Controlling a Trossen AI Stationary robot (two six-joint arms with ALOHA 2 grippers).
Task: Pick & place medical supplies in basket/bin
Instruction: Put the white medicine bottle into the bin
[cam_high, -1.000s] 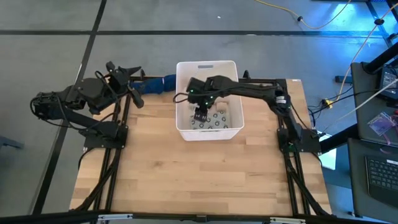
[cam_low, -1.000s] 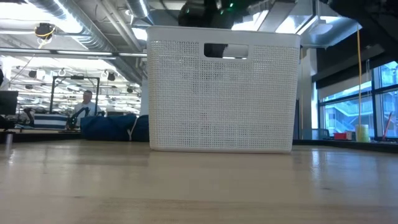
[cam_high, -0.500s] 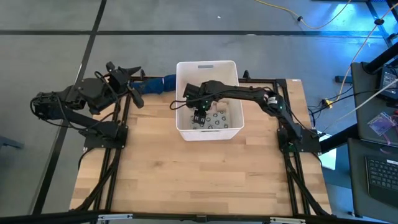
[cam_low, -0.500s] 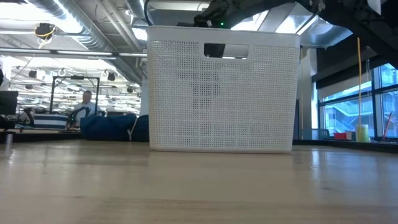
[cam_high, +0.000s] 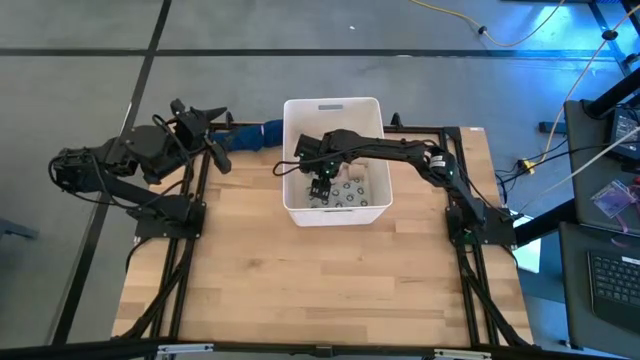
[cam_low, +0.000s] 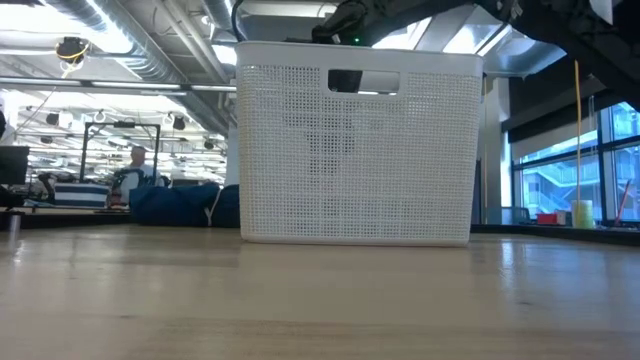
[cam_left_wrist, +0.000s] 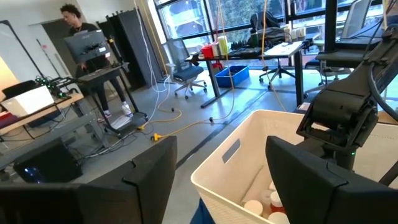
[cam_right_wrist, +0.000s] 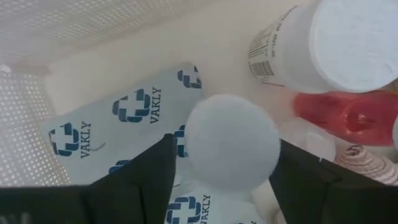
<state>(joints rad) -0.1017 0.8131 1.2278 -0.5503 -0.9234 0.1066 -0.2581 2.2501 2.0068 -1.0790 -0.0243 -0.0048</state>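
The white bin (cam_high: 332, 101) stands at the table's far middle; its perforated wall (cam_low: 355, 150) fills the upper middle of the low view. My right gripper (cam_high: 320, 188) reaches down inside it, open, its fingers on either side of a white bottle cap (cam_right_wrist: 231, 142). Around that cap on the bin floor lie pale packs with blue crosses (cam_right_wrist: 124, 121), a larger white bottle (cam_right_wrist: 336, 43), a red bottle (cam_right_wrist: 345, 115) and a beige roll (cam_right_wrist: 367, 163). My left gripper (cam_high: 222, 140) waits open over the table's far left corner, and its wrist view looks at the bin (cam_left_wrist: 249, 155). My right gripper comes from above, pointing down, with one finger (cam_right_wrist: 140, 180) on each side of the white bottle cap (cam_right_wrist: 205, 146). A thin strip of pack shows between that finger and the cap. Whether either finger touches the bottle, I cannot tell.
A dark blue cloth (cam_high: 252, 135) lies just left of the bin at the far edge and shows in the low view (cam_low: 175, 205). A person sits at desks in the room beyond. Bare wood stretches from the bin to the near edge (cam_high: 320, 290).
My right gripper has gone down deeper into the bin, with its arm lowering over the rim, and has then kept still. The left arm has not moved.
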